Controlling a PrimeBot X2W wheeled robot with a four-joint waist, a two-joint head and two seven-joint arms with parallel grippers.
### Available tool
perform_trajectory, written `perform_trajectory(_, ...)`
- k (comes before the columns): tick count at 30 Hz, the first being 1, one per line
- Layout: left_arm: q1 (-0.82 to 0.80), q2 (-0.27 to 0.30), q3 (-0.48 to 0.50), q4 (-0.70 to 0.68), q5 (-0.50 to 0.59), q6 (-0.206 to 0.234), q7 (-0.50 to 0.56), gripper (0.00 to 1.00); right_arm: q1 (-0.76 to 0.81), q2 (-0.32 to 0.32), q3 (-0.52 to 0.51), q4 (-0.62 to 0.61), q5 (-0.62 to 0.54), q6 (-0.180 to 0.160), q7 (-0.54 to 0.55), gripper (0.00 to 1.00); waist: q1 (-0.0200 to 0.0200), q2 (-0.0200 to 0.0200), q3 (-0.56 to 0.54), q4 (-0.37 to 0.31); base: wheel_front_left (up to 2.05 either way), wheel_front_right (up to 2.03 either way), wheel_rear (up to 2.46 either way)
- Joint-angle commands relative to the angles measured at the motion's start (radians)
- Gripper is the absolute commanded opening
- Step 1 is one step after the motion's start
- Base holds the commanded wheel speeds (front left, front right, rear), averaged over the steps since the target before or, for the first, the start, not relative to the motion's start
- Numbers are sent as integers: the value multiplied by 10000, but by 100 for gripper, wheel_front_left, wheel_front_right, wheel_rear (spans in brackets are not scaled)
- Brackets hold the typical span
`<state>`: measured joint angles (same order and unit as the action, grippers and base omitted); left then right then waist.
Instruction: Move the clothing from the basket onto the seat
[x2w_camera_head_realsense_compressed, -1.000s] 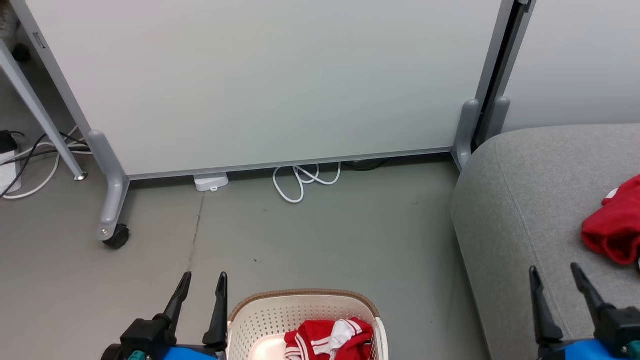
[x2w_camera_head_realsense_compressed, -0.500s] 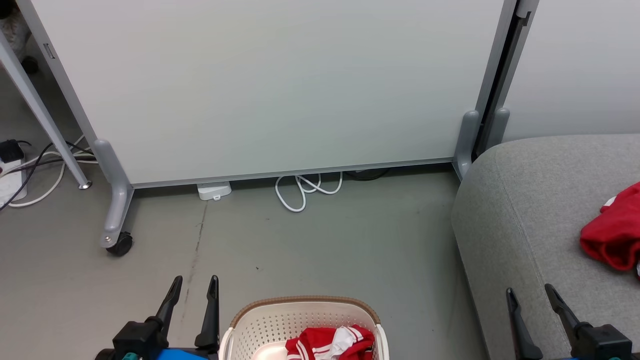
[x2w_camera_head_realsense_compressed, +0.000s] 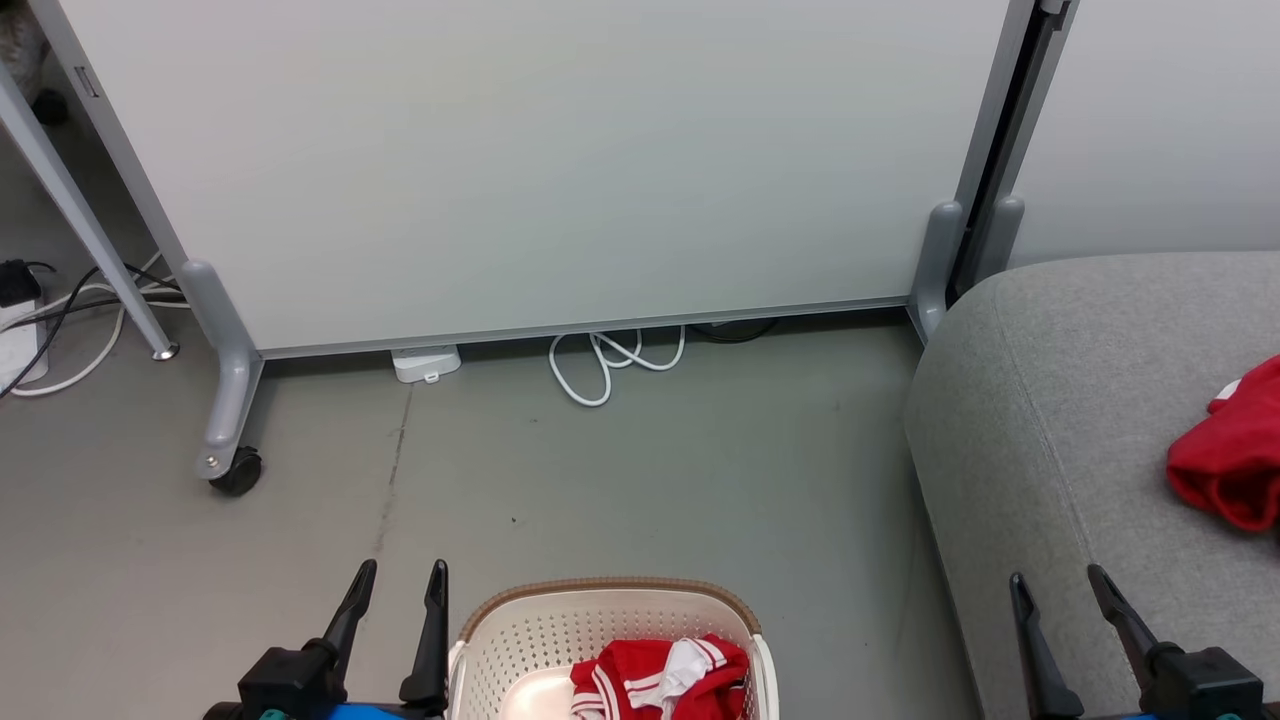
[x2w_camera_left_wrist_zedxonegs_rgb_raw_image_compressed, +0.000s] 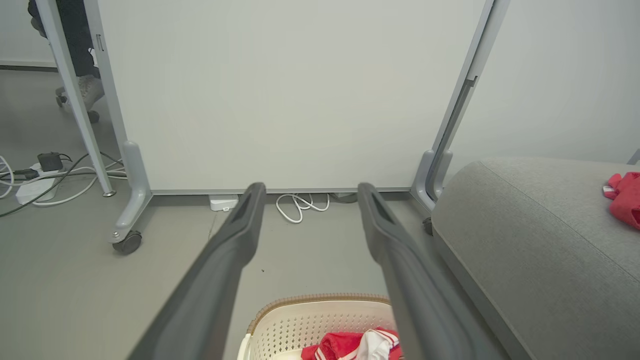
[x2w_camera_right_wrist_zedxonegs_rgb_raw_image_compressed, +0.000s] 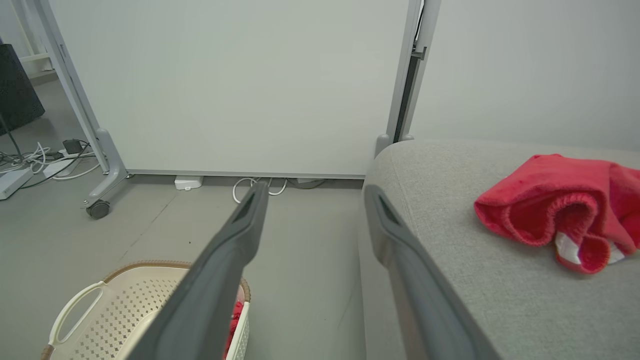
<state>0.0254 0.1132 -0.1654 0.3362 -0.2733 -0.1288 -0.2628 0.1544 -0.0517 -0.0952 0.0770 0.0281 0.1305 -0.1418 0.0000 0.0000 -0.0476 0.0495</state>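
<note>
A grey floor (x2w_camera_head_realsense_compressed: 650, 470) runs to a pale wheeled partition (x2w_camera_head_realsense_compressed: 550, 170) with cables (x2w_camera_head_realsense_compressed: 70, 330) at its left foot. At the lower left, the left end effector (x2w_camera_head_realsense_compressed: 403, 567) hovers with fingers spread, just beside the cream perforated basket (x2w_camera_head_realsense_compressed: 610, 586), where the red jersey (x2w_camera_head_realsense_compressed: 655, 675) with white striped trim lies crumpled. Further right is the grey seat (x2w_camera_head_realsense_compressed: 1050, 400), with the right end effector (x2w_camera_head_realsense_compressed: 1055, 577) parted and empty before it and the plain red garment (x2w_camera_head_realsense_compressed: 1225, 465) on the cushion. The right wrist view gives the basket's looped side handle (x2w_camera_right_wrist_zedxonegs_rgb_raw_image_compressed: 75, 300) and the garment's rolled hem over a white bit, which the head view crops.
</note>
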Motion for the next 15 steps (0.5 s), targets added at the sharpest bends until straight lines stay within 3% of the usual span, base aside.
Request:
perform_trajectory(1,-45,40,1,14,-43,-21,-30,100,95,21,16,-44,-34,5,-26,100,0,0,41,-11,0,0,0)
perform_trajectory(9,-159,45,-326,187,-86,-21,-29,100,-131,20,231,-93,59,5,-21,100,0,0,546,-272,0,0,0)
perform_trajectory(15,-734,10,-719,356,-168,-21,-30,100,-628,17,454,-341,0,5,-121,100,0,0,1818,-693,0,0,0)
